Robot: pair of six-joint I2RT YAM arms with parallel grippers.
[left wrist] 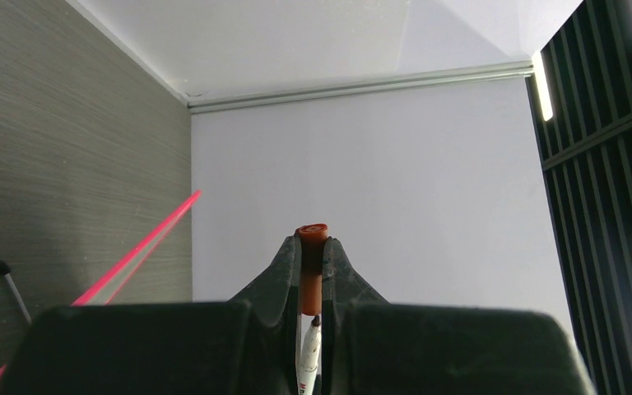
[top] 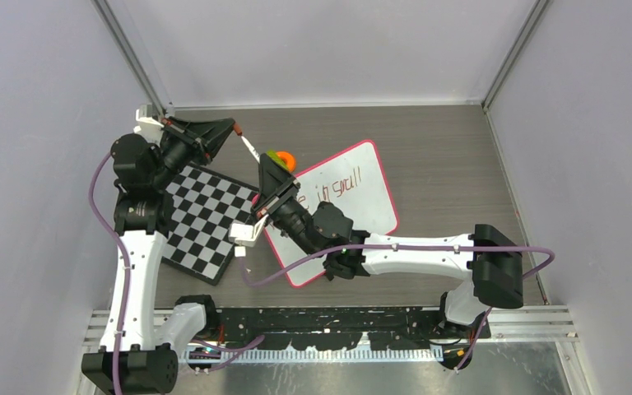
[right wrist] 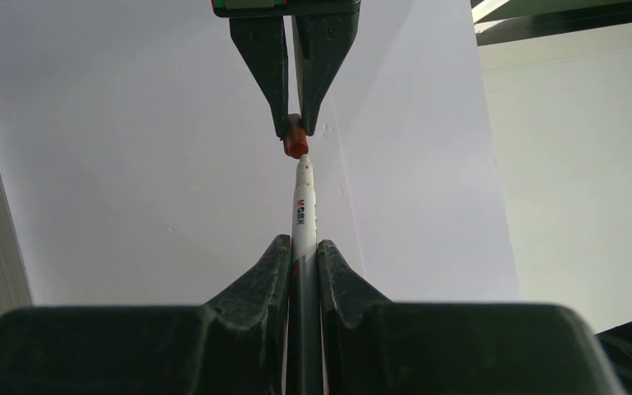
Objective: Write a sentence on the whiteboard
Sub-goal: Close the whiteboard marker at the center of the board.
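Barely apart, marker [right wrist: 304, 222] tip faces cap [right wrist: 295, 148] beside whiteboard's [top: 372, 197] left edge.

Table [top: 444, 148]: dark grey, wood-grained, filling the middle of the top view. Whiteboard [top: 366, 177] lies flat at centre, skewed. Writing [top: 341, 183] crosses its upper part and is partly hidden. Checkerboard [top: 202, 222] lies flat at centre left, also skewed, just beside the whiteboard; contact cannot be determined. Orange-and-green object [top: 281, 157] sits by the whiteboard's upper-left corner; its support is unclear.
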